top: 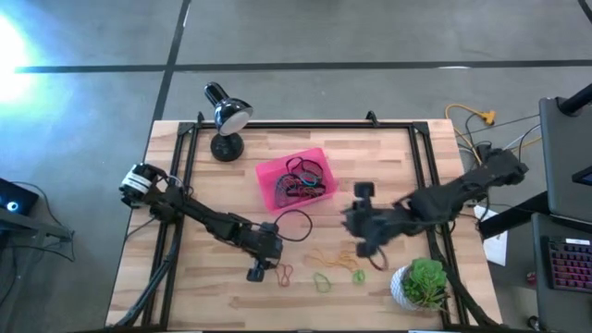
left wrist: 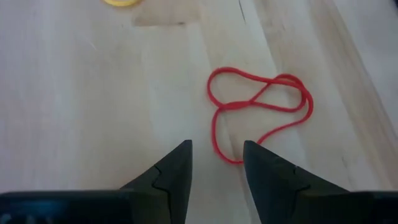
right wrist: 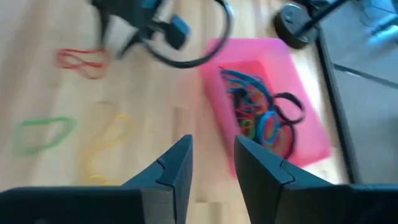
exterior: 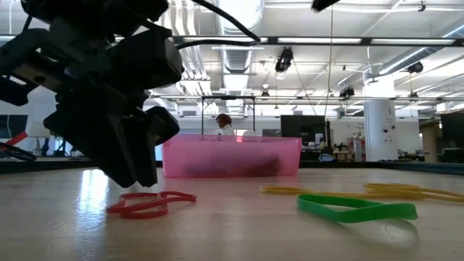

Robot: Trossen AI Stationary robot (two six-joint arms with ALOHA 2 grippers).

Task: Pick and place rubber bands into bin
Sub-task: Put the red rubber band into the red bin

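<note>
Hovering low over the desk point(top: 370, 143), the left tool point(left wrist: 216, 163) stood with its two fingers parted and nothing between them, just short of a red rubber band point(left wrist: 261, 109) that lay twisted into a loose figure of eight on the wood. From the low view the same tool point(exterior: 138, 170) hung right above that red band point(exterior: 151, 204), close to the surface; whether it touched the band could not be told. From above, the left tool point(top: 257, 268) sat near the front edge, with the red band point(top: 285, 273) just beside it.

The right tool point(right wrist: 211, 163) was raised above the desk, its fingers apart with nothing held between them, looking down toward the bin point(right wrist: 311, 134). From above it point(top: 356, 222) hung between the bin and the plant pot point(top: 421, 285).

The bin point(top: 268, 176), bright pink, stood near the middle of the desk with a tangle of coloured bands point(top: 303, 180) inside it. A large loop of black cable on the left arm hung just in front of the bin. Loose on the wood toward the front lay yellow bands point(top: 333, 257) and two green bands point(top: 323, 280), well apart from the bin. A black lamp point(top: 227, 116) stood at the back edge
</note>
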